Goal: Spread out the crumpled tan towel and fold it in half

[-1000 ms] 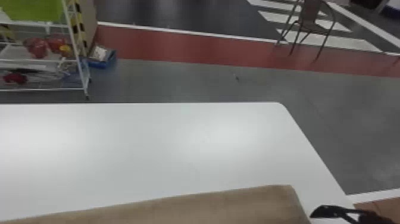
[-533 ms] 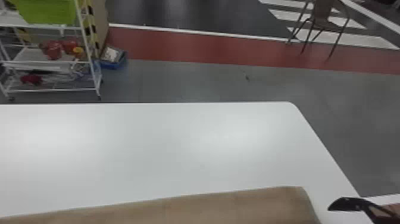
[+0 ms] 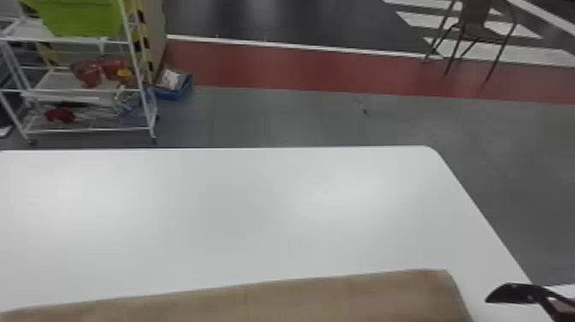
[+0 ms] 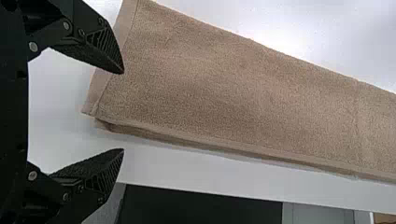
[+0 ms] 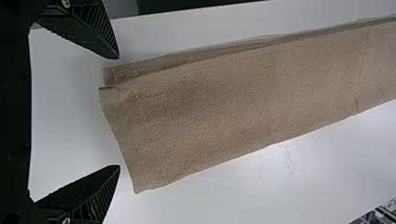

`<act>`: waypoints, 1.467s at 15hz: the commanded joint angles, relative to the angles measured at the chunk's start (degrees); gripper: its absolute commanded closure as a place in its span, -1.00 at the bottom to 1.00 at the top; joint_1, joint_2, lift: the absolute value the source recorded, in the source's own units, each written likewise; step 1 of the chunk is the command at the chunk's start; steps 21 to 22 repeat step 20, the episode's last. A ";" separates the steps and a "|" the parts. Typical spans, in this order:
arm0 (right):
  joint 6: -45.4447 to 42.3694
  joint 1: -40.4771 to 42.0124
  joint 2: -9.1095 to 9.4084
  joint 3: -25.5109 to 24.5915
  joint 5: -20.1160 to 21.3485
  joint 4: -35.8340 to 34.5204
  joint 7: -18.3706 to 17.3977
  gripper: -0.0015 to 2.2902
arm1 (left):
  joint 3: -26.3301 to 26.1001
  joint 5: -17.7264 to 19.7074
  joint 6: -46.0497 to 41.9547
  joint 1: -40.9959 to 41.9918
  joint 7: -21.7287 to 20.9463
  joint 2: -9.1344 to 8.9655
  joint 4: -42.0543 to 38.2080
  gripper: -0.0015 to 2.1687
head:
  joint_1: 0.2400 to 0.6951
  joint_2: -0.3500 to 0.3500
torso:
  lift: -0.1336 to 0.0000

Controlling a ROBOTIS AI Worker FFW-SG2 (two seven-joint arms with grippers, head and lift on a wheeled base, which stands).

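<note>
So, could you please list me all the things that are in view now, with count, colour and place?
Towel: one, tan, folded in a long strip on the table
Table: one, white, under the towel
Wheeled shelf cart: one, white, beyond the table, left
Container: one, green, on the cart's upper part
Objects: several, red and yellow, unclear, on the lower shelves
Striped panel: one, yellow and black, by the cart
Box: one, blue, on the floor beside the cart
Chair: one, brown, far right
Floor: one, grey, red strip and white stripes farther off
Left gripper: one, black, open above the towel's left end
Right gripper: one, black, open near its right end
</note>
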 commanded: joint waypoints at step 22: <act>-0.12 -0.69 0.15 0.44 0.13 0.64 0.28 -0.95 | -0.30 0.24 0.01 -0.44 -0.57 -0.15 -0.06 -0.96 | 1.00 -0.45 | -0.79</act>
